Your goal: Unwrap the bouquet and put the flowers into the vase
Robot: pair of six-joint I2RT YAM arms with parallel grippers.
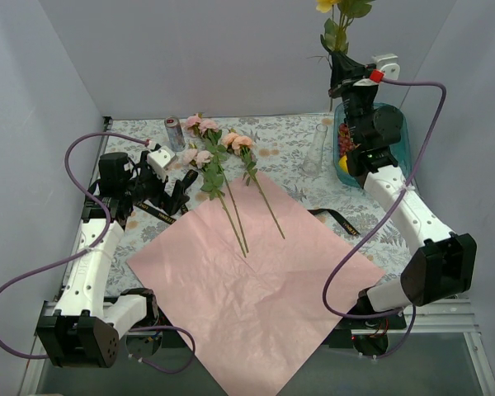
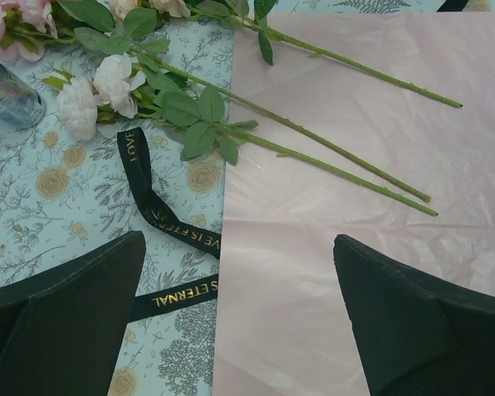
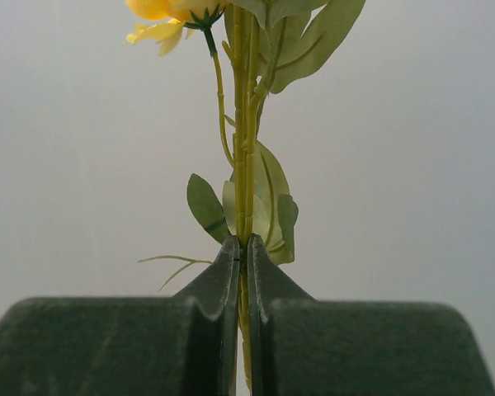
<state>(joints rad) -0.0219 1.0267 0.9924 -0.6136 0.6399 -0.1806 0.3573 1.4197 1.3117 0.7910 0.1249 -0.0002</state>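
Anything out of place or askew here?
The pink paper sheet overhangs the near edge of the table at one corner, and the black ribbon lies twisted beside it. Nothing looks spilled or broken.

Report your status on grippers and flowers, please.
Left gripper open over pink paper sheet. Right gripper shut on yellow green-stemmed flower, aloft. Clear glass vase empty, nothing blocking.

Plain pale grey walls (image 1: 190, 58) close in at nine, twelve and three o'clock around a tabletop (image 1: 285, 130) covered in floral-print cloth; soft, even light.
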